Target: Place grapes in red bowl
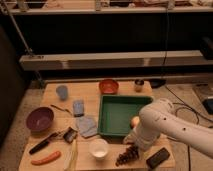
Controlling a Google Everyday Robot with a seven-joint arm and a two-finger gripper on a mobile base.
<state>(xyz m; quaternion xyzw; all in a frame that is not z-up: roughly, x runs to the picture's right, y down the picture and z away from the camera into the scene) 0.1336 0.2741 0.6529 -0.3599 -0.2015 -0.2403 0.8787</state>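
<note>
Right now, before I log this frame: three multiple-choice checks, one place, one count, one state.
1. The grapes lie: A in the green tray; B at the front edge, between white bowl and black block; C beside the blue cup.
2. Bowls on the table: A one; B two; C three.
3. The red bowl: A upright, no grapes inside; B upside down; C on its side.
B: they lie right of the white bowl, gripper just above them. C: red bowl, purple bowl, white bowl. A: its opening faces up.
</note>
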